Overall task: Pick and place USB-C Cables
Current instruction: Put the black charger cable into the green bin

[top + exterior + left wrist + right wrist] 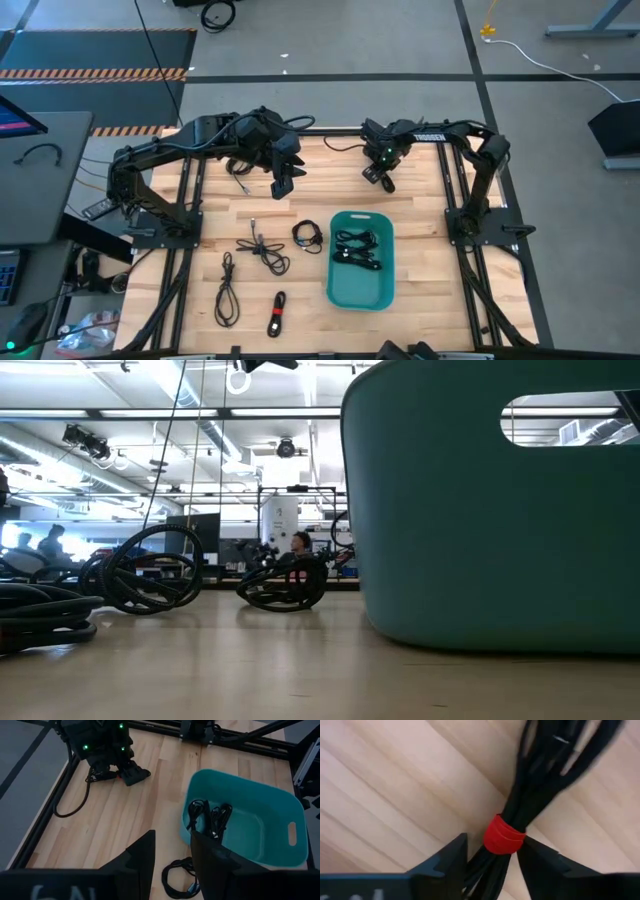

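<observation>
In the right wrist view, a bundle of thin black cord tied with a red band (503, 835) lies on the pale wooden table (380, 795) directly between the two dark fingers of the right gripper (492, 851); the band sits in the gap, with the cord running from lower centre to the upper right of the frame. The jaws stand partly apart on either side of the bundle, and whether they press on it cannot be told. In the high view the right gripper (381, 180) is at upper centre of the table, above the teal plastic tub (384, 290), which sits at lower right of centre and holds black cable bundles (357, 250). The left gripper (283, 186) hangs at upper left of centre, its jaws partly open and empty in its wrist view (172, 855); a small looped black cable (176, 877) lies on the wood below that gap, beside the tub. More black cable bundles lie at lower left of the table: a loop by the tub (307, 236), a tangled one (263, 250), a long loop (226, 290) and one with a red band (276, 315).
</observation>
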`<state>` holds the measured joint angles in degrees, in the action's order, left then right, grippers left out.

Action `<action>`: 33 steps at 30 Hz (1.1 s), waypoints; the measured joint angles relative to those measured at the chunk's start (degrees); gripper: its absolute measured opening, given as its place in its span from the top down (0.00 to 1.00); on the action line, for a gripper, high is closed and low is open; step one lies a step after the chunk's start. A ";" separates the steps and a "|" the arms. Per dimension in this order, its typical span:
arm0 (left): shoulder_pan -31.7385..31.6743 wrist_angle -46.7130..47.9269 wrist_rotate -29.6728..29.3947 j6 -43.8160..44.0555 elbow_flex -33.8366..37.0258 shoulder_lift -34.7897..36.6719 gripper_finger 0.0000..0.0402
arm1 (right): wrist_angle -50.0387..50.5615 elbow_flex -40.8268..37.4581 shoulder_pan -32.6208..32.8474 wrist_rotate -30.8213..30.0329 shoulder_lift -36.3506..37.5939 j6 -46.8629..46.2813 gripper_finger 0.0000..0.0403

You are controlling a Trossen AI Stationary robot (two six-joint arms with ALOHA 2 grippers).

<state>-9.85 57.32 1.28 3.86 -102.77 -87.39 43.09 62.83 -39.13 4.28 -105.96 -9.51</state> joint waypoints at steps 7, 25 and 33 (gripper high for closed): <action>0.00 -0.02 0.00 0.02 0.00 0.00 0.68 | 1.01 -0.29 -0.56 1.85 2.25 -0.76 0.89; 0.00 0.02 0.02 0.46 -0.01 0.00 0.68 | 19.52 6.25 5.70 1.28 26.12 -1.16 0.89; 0.00 0.02 0.02 1.49 -0.01 0.00 0.68 | 19.17 9.42 16.78 7.89 36.10 -12.77 0.89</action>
<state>-9.85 57.34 1.30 5.34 -102.78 -87.39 62.26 72.25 -22.35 12.16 -69.87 -22.27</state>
